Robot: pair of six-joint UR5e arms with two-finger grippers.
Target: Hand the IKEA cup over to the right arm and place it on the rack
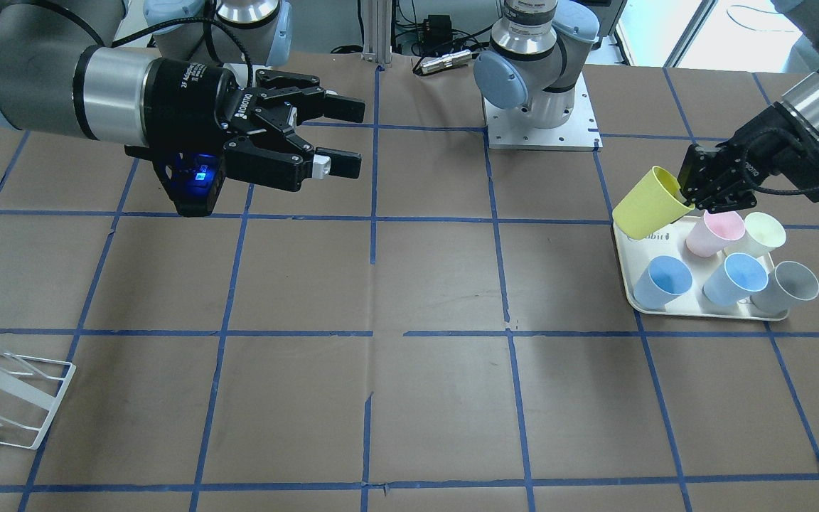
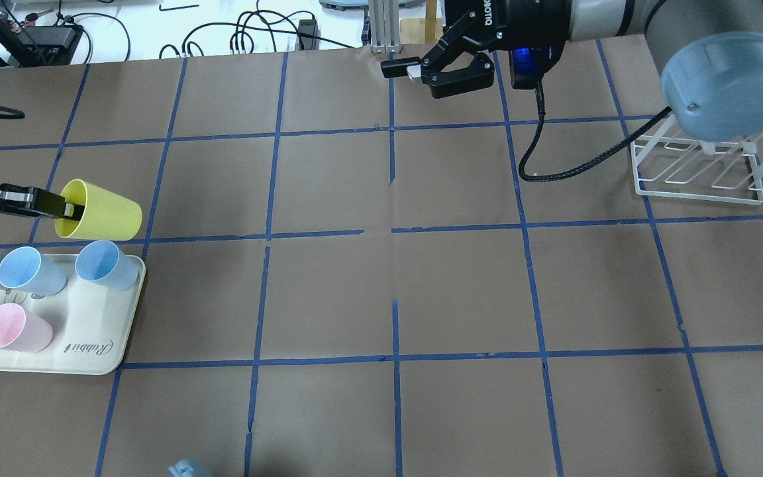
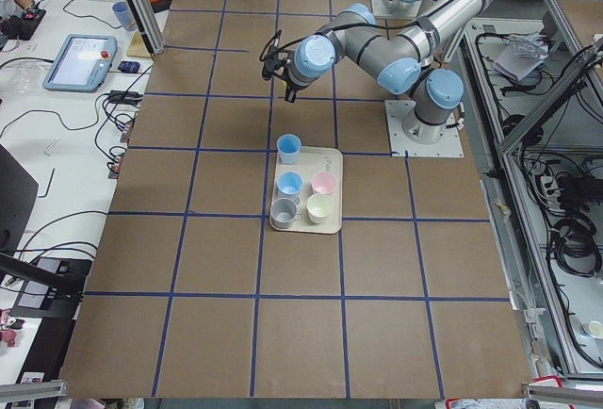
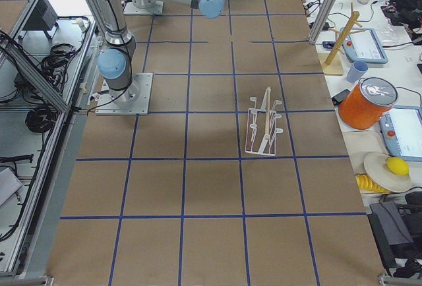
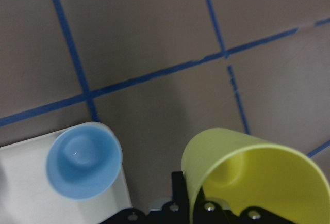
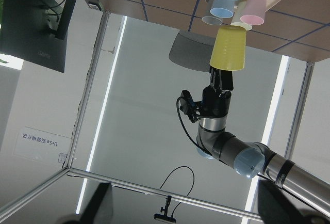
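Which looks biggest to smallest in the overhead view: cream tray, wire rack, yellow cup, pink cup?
1. cream tray, though cut by the edge.
2. wire rack, partly hidden.
3. yellow cup and pink cup: too alike; the yellow one is held up, nearer the camera.

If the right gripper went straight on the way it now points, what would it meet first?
Perhaps the left arm's wrist, or nothing; it would probably pass by the IKEA cup held in the left gripper, though depth is unclear.

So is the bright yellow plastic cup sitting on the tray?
No, the left tool grips the bright yellow plastic cup by its rim, off the cream tray.
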